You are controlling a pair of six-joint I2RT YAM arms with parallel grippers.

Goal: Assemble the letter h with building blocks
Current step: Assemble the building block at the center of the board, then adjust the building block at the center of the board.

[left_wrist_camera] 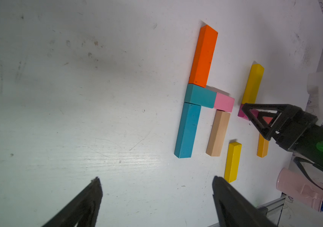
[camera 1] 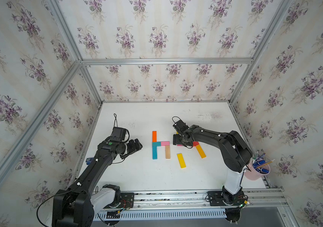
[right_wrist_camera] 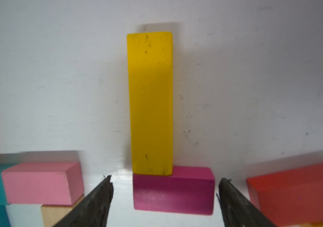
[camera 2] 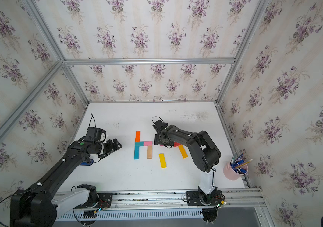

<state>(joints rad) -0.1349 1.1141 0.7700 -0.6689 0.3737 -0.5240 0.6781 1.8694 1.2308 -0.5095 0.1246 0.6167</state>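
Note:
Five building blocks form a shape at the table's middle: an orange bar (camera 1: 154,136), a short teal (camera 1: 156,144), a long teal (camera 1: 154,153), a pink (camera 1: 165,143) and a plain wood bar (camera 1: 167,152). Loose beside them lie a yellow bar (camera 1: 181,160), an amber bar (camera 1: 200,151) and a red block (camera 1: 195,143). My right gripper (right_wrist_camera: 166,178) is open and low, its fingers on either side of a magenta block (right_wrist_camera: 173,193), with gaps. Another yellow bar (right_wrist_camera: 150,102) abuts that block. My left gripper (left_wrist_camera: 156,177) hangs open and empty, left of the shape.
A pink cup of pens (camera 1: 255,173) stands at the table's right edge beside the right arm's base. A small blue object (camera 1: 89,160) lies at the left edge under the left arm. Aluminium frame rails border the white table (camera 1: 147,176).

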